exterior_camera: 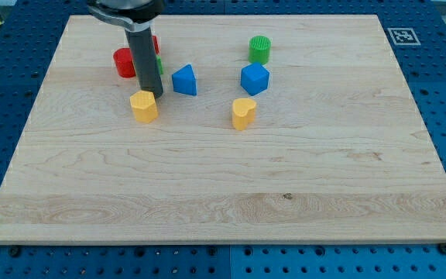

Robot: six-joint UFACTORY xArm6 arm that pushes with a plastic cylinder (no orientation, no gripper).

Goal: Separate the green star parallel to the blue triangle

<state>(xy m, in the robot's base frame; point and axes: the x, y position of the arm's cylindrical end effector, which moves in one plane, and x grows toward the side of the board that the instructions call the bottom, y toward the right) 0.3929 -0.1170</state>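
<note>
The green star [159,67] is almost wholly hidden behind my rod; only a green sliver shows at the rod's right edge. The blue triangle [184,80] lies just to the right of it. My tip [152,94] rests on the board just below the star, left of the blue triangle and right above the yellow hexagonal block [143,106].
A red block [124,63] sits left of the rod, and another red piece [154,43] peeks out behind it. A blue block [255,78], a green cylinder [260,49] and a yellow heart-like block [243,113] lie to the right. The wooden board [223,194] rests on a blue pegboard.
</note>
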